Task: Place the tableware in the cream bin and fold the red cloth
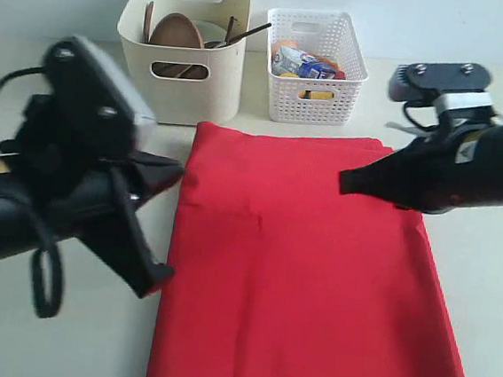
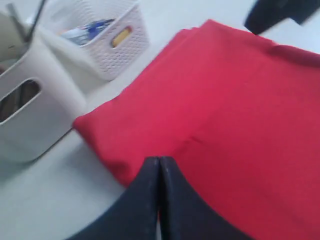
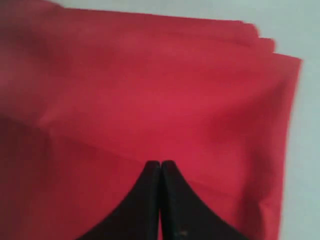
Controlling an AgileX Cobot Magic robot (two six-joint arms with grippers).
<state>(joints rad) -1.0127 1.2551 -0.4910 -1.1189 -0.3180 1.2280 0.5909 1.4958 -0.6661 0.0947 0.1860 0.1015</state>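
Where the red cloth lies: the red cloth [image 1: 306, 274] is flat on the pale table [image 1: 491, 292], folded into a long rectangle. Its far edge is just in front of the two bins and its near end runs out of the exterior view.
Cloth layers: stacked, slightly staggered edges show at the far right corner in the right wrist view, and a faint crease crosses the top surface.
Left gripper: the left gripper [image 2: 159, 167] has its black fingers pressed together with nothing between them. Its tip is at the cloth's left edge, near the far left corner; it is held above the fabric, not touching it.
Right gripper: the right gripper [image 3: 160, 167] is closed tight and empty, pointing left over the far right part of the cloth. It is not in contact with the fabric.
Cream bin: the cream bin [image 1: 180, 75] stands upright at the back left, just beyond the cloth's far left corner.
Inside the bin: a round brown plate [image 1: 176, 31] stands on edge, and brown chopsticks [image 1: 246, 34] lean over the right rim. The other pieces are too hidden to name.
White lattice basket: the white lattice basket [image 1: 312, 101] stands just beside the cream bin, on its right. It holds a blue-white carton [image 1: 303, 64] and a yellow piece [image 1: 318, 94].
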